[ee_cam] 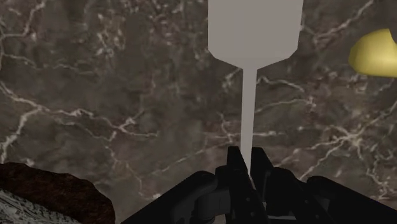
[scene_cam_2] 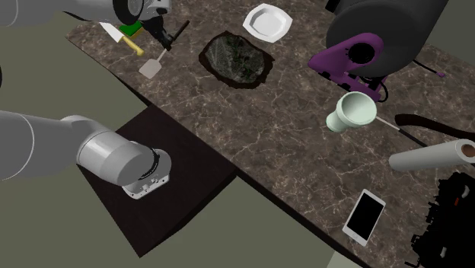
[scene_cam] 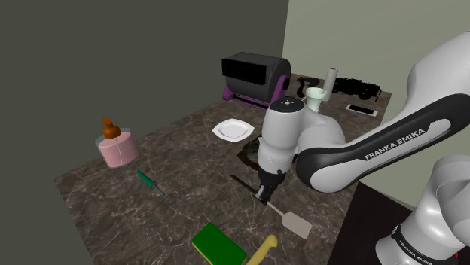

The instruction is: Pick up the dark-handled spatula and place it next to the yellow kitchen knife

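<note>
Gripping a thin pale shaft between narrowly closed fingers, the black gripper [ee_cam: 245,173] holds the spatula [ee_cam: 254,32] just below the robot's wrist, near the front edge of the dark marbled worktop [scene_cam: 188,150]. The spatula's flat grey blade points away from the gripper to one side of the yellow knife [scene_cam: 263,248], which lies close by beside a green block [scene_cam: 217,245].

The spatula looks light and stiff, and its smooth, slim shaft may be slippery. A hold on the shaft close to the dark handle seems sound, though the broad blade could pivot downward if the clasp is loose.

In the wrist view the fingers cover the handle. Whether the blade rests on the worktop or hangs just above it is hard to make out. The shoulder view's bottom edge cuts off the knife.
</note>
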Controlling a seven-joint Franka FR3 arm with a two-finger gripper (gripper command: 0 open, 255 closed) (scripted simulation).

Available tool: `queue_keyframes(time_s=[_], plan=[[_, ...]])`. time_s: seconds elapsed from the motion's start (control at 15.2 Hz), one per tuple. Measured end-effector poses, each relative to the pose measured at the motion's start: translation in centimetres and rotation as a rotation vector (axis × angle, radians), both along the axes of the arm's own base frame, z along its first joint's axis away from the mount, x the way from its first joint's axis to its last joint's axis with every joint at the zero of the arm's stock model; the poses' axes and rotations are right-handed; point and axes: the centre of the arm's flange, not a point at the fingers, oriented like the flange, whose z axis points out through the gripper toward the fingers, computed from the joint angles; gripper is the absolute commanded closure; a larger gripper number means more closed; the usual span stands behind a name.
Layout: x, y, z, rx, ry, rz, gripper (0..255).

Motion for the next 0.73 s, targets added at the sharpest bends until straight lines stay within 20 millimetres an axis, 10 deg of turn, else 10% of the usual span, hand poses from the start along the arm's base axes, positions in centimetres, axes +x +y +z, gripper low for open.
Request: queue_keyframes(time_s=[0.4, 0.46, 0.73], plan=[[-0.01, 0.03, -0.25, 0.0, -0.001, 0.0, 255], [-0.01, 0.03, -0.25, 0.0, -0.001, 0.0, 0], [-0.01, 0.03, -0.25, 0.0, -0.001, 0.0, 0]])
